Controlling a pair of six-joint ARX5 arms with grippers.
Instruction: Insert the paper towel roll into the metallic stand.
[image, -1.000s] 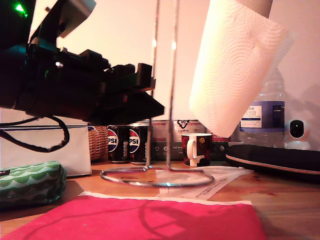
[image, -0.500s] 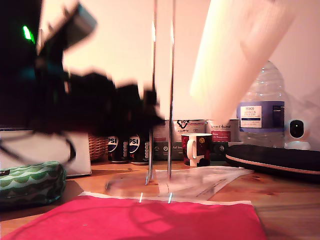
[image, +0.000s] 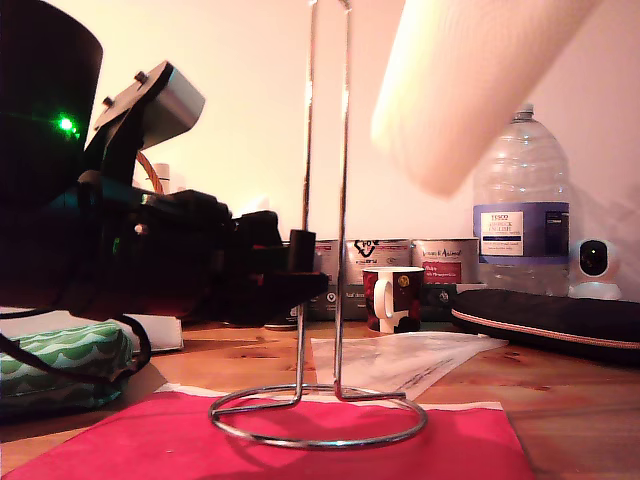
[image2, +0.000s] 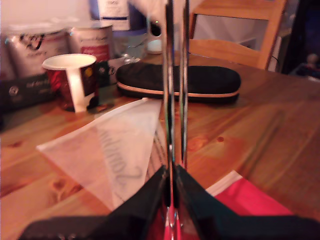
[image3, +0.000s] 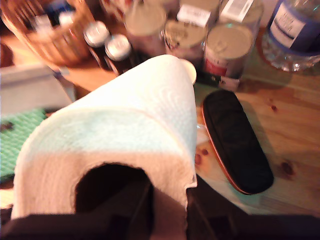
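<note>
The metallic stand rises as a tall chrome loop from its ring base, which rests partly on a red mat. My first gripper reaches in from the exterior view's left and is shut on the loop low down. In the first wrist view its dark fingers pinch the stand's wires. The paper towel roll hangs tilted and blurred high at the exterior view's right, above and beside the loop's top. My second gripper is shut on the roll's wall, one finger inside the core.
Behind the stand are a dark mug, tins, a water bottle, a black case and a small white camera. Flat paper sheets lie on the table. A green pouch sits at the exterior view's left.
The stand has been lowered, its base now over the red mat. My first gripper sank lower. The roll rose.
</note>
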